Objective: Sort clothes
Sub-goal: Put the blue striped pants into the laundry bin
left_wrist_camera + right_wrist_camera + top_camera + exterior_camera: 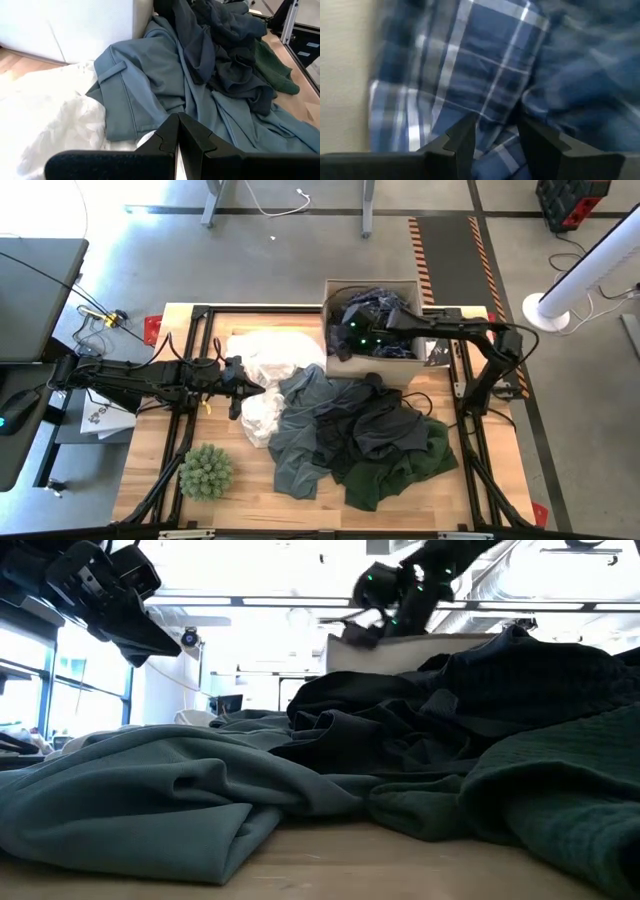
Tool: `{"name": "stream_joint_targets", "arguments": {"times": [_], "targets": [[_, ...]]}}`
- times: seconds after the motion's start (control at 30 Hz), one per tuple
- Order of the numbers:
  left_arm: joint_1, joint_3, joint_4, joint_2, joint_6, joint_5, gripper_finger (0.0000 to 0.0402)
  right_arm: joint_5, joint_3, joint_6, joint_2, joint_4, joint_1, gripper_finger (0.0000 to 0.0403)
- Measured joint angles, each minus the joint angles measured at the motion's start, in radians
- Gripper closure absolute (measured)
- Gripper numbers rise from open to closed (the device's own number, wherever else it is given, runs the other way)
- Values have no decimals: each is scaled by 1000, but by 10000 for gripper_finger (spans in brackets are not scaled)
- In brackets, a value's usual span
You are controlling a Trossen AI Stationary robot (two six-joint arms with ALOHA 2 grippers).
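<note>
The right gripper [495, 132] hangs over the box [400, 364] at 1 o'clock, fingers apart above the plaid shirt [485, 60] inside it. The left gripper [177, 135], fingers together, hovers at 9 o'clock over the white garment [265, 355]. The grey garment [300, 430], black garment [375, 425] and green garment [410, 460] lie piled at the table's center.

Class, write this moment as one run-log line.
right gripper: over plaid shirt in box, open | left gripper: shut, above white garment | pile: on table
</note>
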Motion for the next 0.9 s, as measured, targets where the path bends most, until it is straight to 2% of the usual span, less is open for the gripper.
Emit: {"name": "stream_joint_targets", "arguments": {"times": [0.07, 0.2, 0.4, 0.5, 0.57, 0.67, 0.73, 0.9], "targets": [[0, 0, 4, 0, 0, 0, 394, 17, -24, 67, 2, -11, -30, 259], [0, 0, 6, 0, 25, 0, 394, -51, 4, 34, -21, -38, -66, 259], [0, 0, 5, 0, 25, -1, 394, -80, 226, -10, -65, -205, -65, 259], [0, 0, 2, 0, 25, -1, 394, -12, 325, -13, -68, -300, -64, 259], [0, 0, 3, 0, 25, -1, 394, 53, 344, -13, -66, -324, -73, 259], [0, 0, 3, 0, 12, 0, 394, 89, 325, -8, -56, -333, -112, 259], [0, 0, 2, 0, 10, 0, 394, 85, 264, 12, -39, -323, -139, 259], [0, 0, 3, 0, 9, 0, 394, -28, 33, 41, 34, -171, -171, 259]]}}
